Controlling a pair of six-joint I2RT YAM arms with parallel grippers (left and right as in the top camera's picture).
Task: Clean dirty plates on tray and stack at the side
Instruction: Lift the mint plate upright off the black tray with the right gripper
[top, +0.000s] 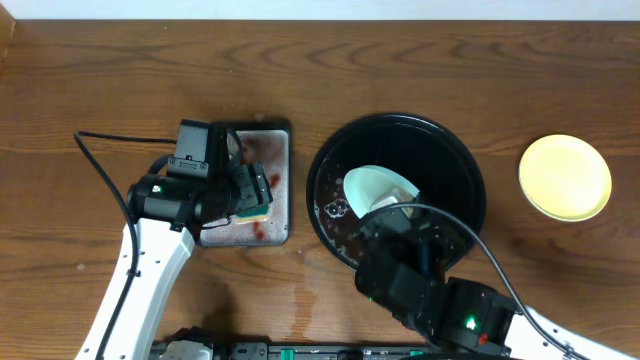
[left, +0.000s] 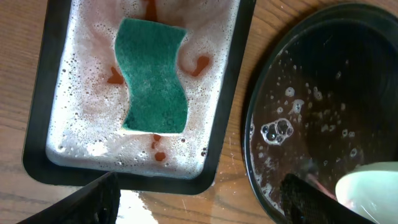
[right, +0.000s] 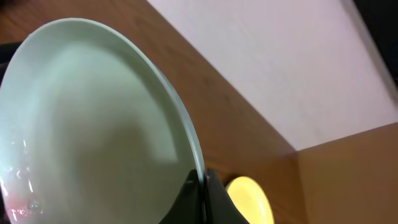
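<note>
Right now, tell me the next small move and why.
Probably swing the right claw, shut on the rim of the tilted pale blue-white round plate, off the large glossy black tray toward the pale yellow round plate at the side. The held plate's face looks nearly clean, and the teal sponge lies in the foamy rectangular tray under the open left claw.

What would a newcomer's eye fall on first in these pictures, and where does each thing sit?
A pale plate, tilted and clamped at its rim in the jaws of the right gripper, hangs over the wet black tray. To the left, a teal sponge lies in red-streaked foam in a small rectangular tray. A yellow plate sits alone at far right.
</note>
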